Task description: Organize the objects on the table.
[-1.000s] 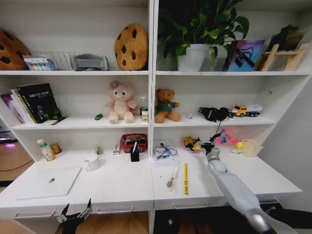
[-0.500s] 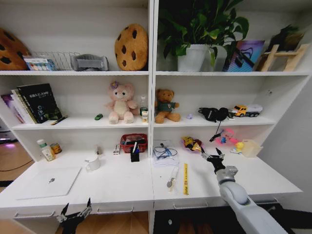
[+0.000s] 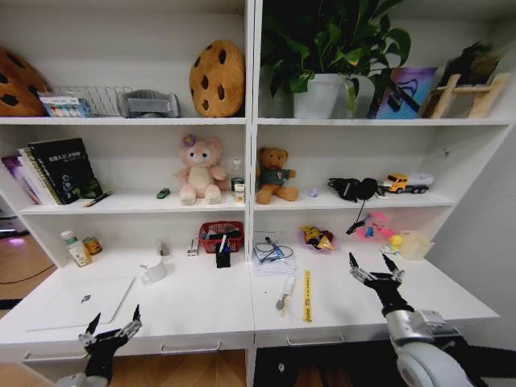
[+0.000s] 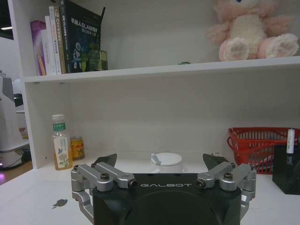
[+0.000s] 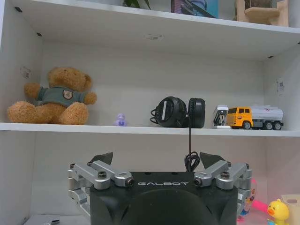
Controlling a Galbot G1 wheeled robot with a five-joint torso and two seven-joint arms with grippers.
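Laptop [image 3: 76, 301] lies flat at the desk's [image 3: 201, 306] left front corner, untouched. Left gripper [image 3: 110, 333] hovers open off that front edge; right gripper [image 3: 376, 272] open over the right end, both empty, drawn back and raised.

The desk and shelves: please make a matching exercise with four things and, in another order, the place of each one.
Things:
1. laptop
2. red basket
3. headphones
4. plant

Places:
A. top shelf, right half
B. desk top, far left
C. middle shelf, beside the toy truck
D. back of the desk, near the centre divider

Pairs: 1-B, 2-D, 3-C, 4-A
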